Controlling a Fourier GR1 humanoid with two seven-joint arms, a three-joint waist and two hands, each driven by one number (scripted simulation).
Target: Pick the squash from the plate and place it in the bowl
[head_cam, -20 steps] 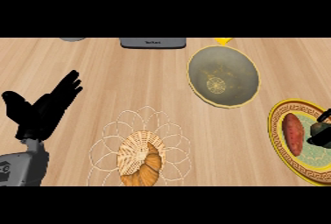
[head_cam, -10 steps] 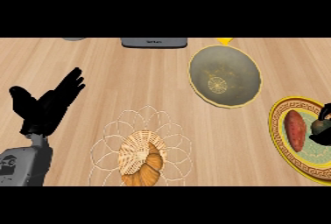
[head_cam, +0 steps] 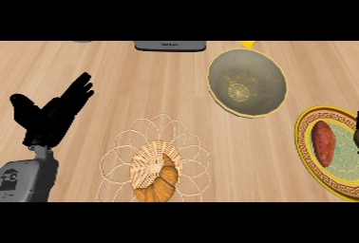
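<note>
Your squash (head_cam: 324,143) is in your right hand, being taken from the yellow-rimmed plate (head_cam: 307,159) at the right side of the bench (head_cam: 140,80). The bowl (head_cam: 247,88) sits apart, up and left of it. Your left hand (head_cam: 51,116) rests at the left, fingers spread. You can see only a dark sliver of your right hand (head_cam: 357,134), so its fingers can't be told.

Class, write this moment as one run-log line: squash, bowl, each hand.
squash: in right hand, being taken from plate | bowl: no squash inside | left hand: open, resting at left | right hand: at right edge, fingers unclear
</note>
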